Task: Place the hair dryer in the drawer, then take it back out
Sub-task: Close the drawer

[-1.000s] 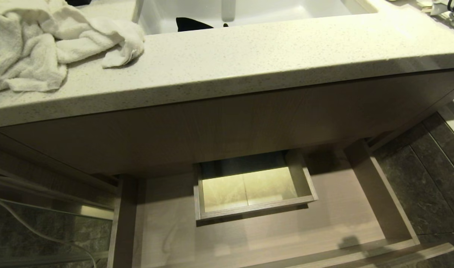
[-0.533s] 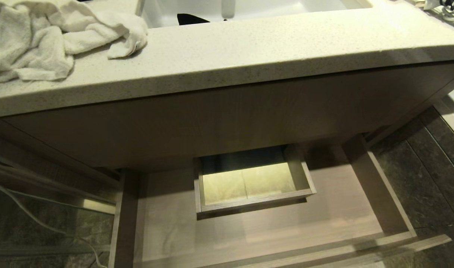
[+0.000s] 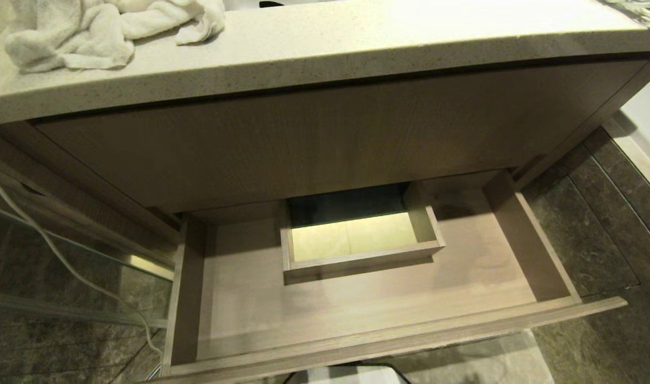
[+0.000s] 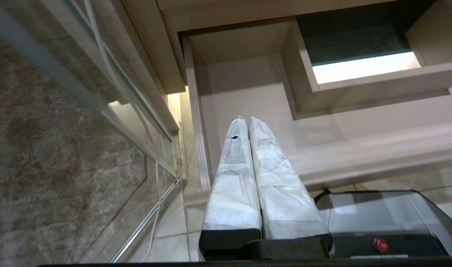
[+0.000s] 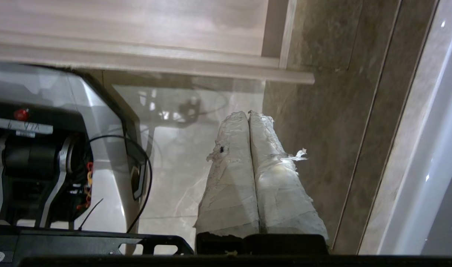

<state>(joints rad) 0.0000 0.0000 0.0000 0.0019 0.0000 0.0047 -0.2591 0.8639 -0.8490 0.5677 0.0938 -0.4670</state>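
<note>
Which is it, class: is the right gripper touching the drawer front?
Apart. The right wrist view shows the right gripper, shut and empty, hanging over floor tile, with the drawer front edge beyond its tips.

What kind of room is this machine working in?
Most likely a bathroom: a pale speckled stone vanity countertop carries a crumpled white towel, an open wood-grain drawer sits beneath it, and dark stone floor tiles surround it.

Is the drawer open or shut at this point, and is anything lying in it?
Open. The drawer is pulled out well past the vanity front, its bare wood floor showing around the boxed cutout. Nothing lies in it; no hair dryer visible.
</note>
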